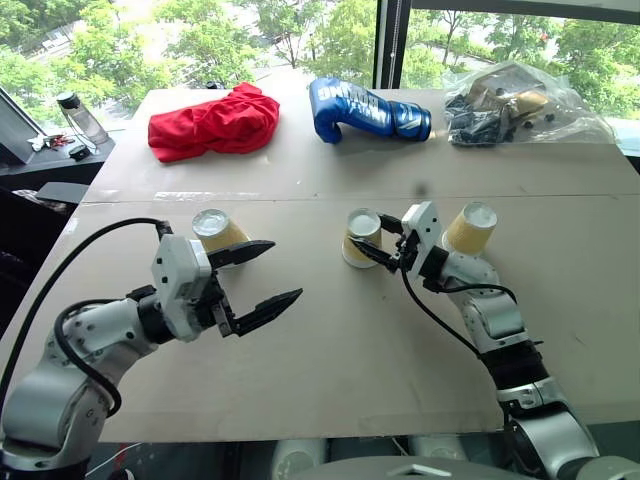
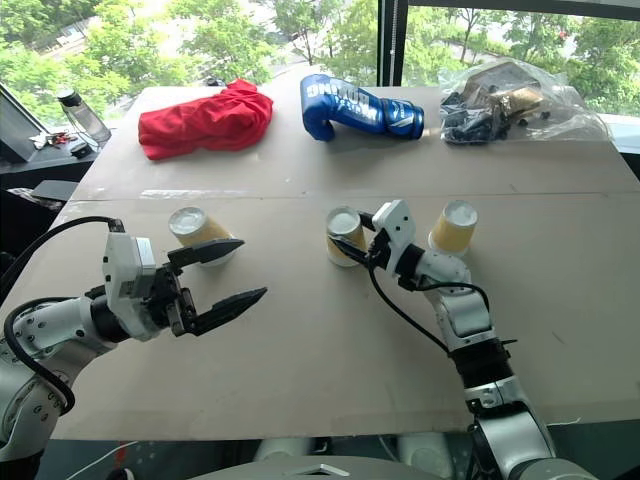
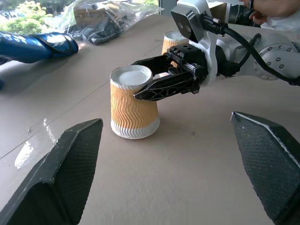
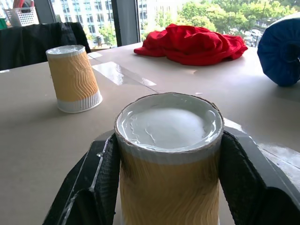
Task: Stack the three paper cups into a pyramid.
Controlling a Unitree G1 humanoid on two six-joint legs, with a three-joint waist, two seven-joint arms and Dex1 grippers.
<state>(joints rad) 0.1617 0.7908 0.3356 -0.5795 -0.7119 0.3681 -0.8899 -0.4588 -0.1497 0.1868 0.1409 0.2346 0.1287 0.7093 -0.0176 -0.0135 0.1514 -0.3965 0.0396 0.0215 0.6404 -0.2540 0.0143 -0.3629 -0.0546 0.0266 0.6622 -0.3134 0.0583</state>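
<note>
At centre frame of the head view your right gripper [image 1: 379,247] is clamped on the middle cup [image 1: 360,236], which stands upside down on the table [image 1: 330,350]. A second cup [image 1: 219,233] stands to its left, by the spread fingers of your empty left gripper [image 1: 262,276]; a third cup [image 1: 470,228] sits right, just behind your right arm. Risks: squeezing hard may crush the paper wall; swinging the wrist may topple that third cup; no pyramid base is set yet

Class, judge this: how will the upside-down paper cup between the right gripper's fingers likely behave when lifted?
The middle cup is probably light and hollow. Its thin ribbed wall may dent under the right gripper, though the ribs likely help grip. Wide rim down, it should set down stably.
</note>
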